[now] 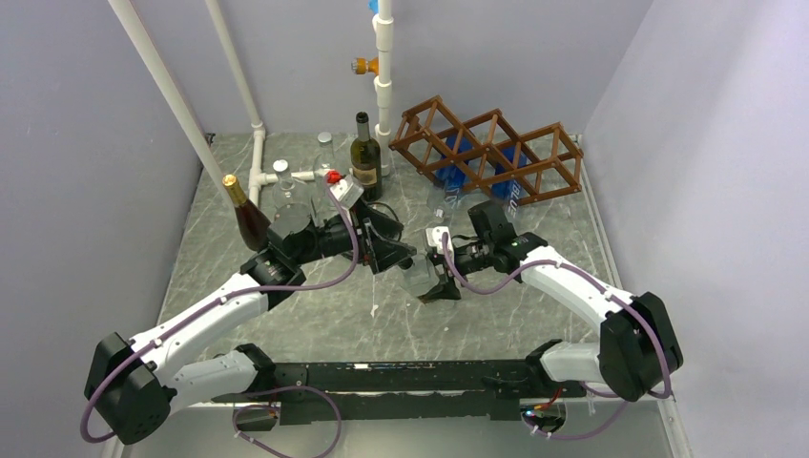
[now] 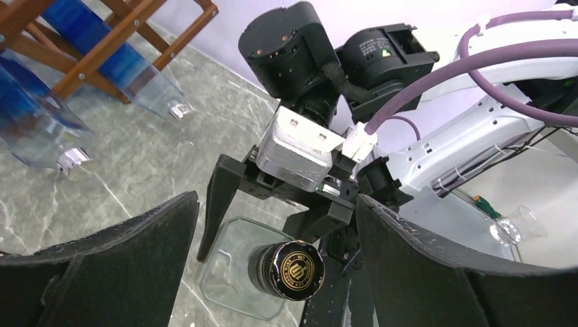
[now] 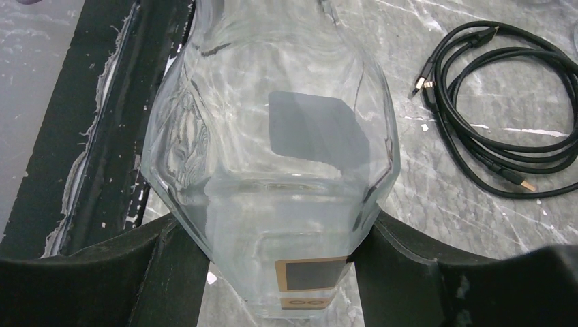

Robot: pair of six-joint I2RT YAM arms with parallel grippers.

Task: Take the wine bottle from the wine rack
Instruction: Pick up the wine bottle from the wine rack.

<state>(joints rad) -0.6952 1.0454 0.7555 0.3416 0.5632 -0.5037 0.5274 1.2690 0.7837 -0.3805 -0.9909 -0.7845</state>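
Top view: the wine bottle [image 3: 272, 170], clear faceted glass, is mostly hidden behind both grippers. Right wrist view cuts off its neck and base. Its dark, gold-printed cap shows best in the left wrist view.

Right gripper [image 3: 272, 225]: clamped on the bottle's body, one finger pressed to each side. The bottle is over the table [image 1: 382, 320], well apart from the wine rack [image 1: 488, 145].

Left gripper [image 2: 276, 201]: spread wide, fingers either side of the cap, touching nothing.

Count:
- Glass bottles: at least five. One is held; a dark green bottle [image 1: 364, 157], a gold-capped brown bottle [image 1: 250, 221] and two clear bottles by the white pipes stand upright.
- Blue plastic bottles [image 2: 123, 61] in the rack: two.

Other small clear items by the white pipes [image 1: 383, 57] are too faint to count.
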